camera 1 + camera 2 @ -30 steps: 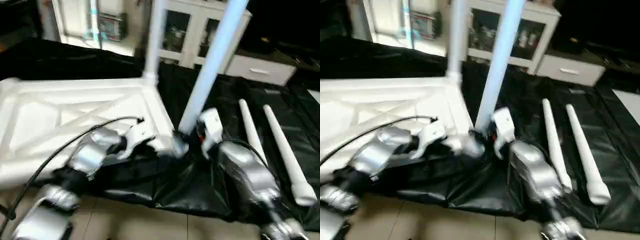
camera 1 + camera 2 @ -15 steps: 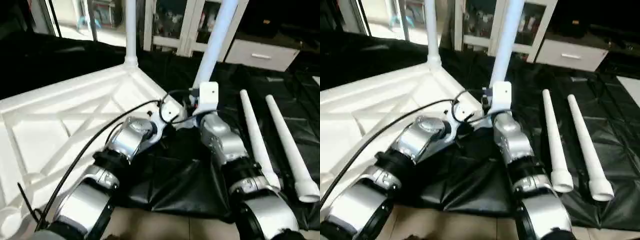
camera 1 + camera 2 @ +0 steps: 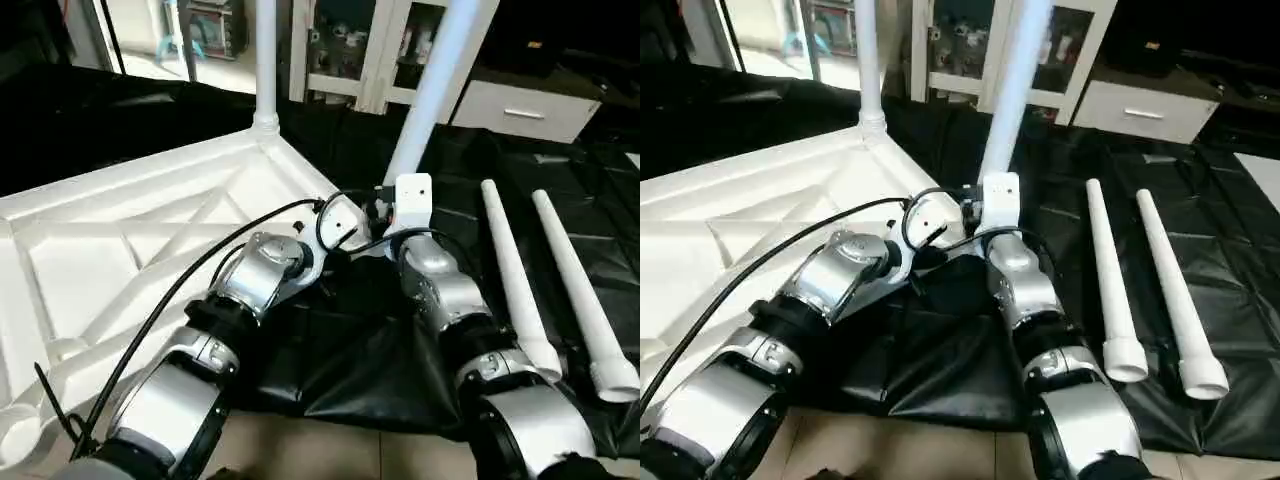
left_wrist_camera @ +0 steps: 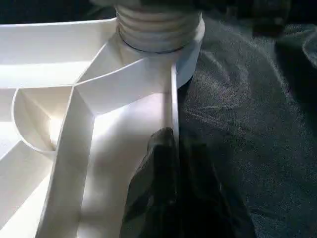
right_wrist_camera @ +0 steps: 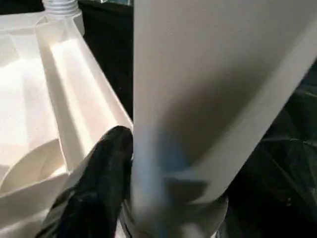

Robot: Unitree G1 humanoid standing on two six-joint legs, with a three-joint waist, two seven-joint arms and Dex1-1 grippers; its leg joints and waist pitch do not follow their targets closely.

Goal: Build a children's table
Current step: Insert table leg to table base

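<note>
Two loose legs (image 3: 512,270) lie at three o'clock on the black sheet (image 3: 360,360), while our right fingers (image 5: 94,183) flank a near-upright leg (image 3: 435,85) at the tabletop's (image 3: 130,250) corner socket, grip unclear, left fingers (image 4: 158,183) clenched on its rim.
</note>
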